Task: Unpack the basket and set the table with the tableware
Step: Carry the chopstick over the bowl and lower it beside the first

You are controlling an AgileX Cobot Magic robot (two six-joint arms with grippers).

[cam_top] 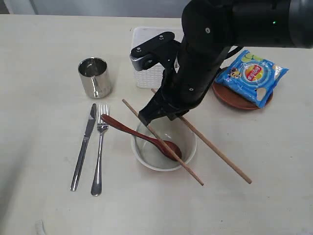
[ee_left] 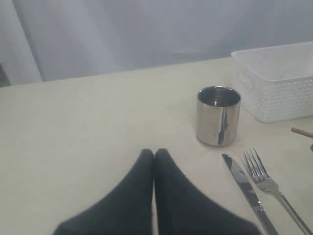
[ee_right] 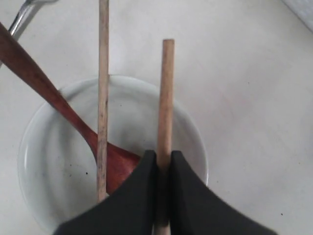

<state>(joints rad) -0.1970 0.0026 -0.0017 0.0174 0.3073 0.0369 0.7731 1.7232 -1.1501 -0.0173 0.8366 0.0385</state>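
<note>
The pale wooden chopstick (ee_right: 166, 98) nearer the plate is pinched in the right hand (ee_right: 164, 154), whose black fingers press against its two sides above the off-white round bowl (ee_right: 54, 147). Its far end is in the air above the pale cream worktop (cam_top: 49, 205). Whether it touches the bowl's rim cannot be told. The second wooden chopstick (ee_right: 102, 73) lies just beside it, roughly parallel, across the bowl and over the reddish-brown spoon (ee_right: 44, 88) that rests in it. The step looks like laying this stick down as a pair with the other. To do it well, keep it parallel, lower it until rim and worktop carry it, then part the fingers only a little and lift straight up, so that it neither rolls nor nudges its neighbour, the spoon or the bowl. To the left lie the steel fork (cam_top: 99, 152) and steel knife (cam_top: 84, 147), with the steel cup (cam_top: 94, 77) behind them. The white lattice plastic basket (cam_top: 146, 78) stands behind the arm, its inside mostly hidden. To the right, a blue chips bag (cam_top: 257, 76) sits on the brown round plate (cam_top: 222, 95). The left hand (ee_left: 154, 154) hovers pressed together and empty.
</note>
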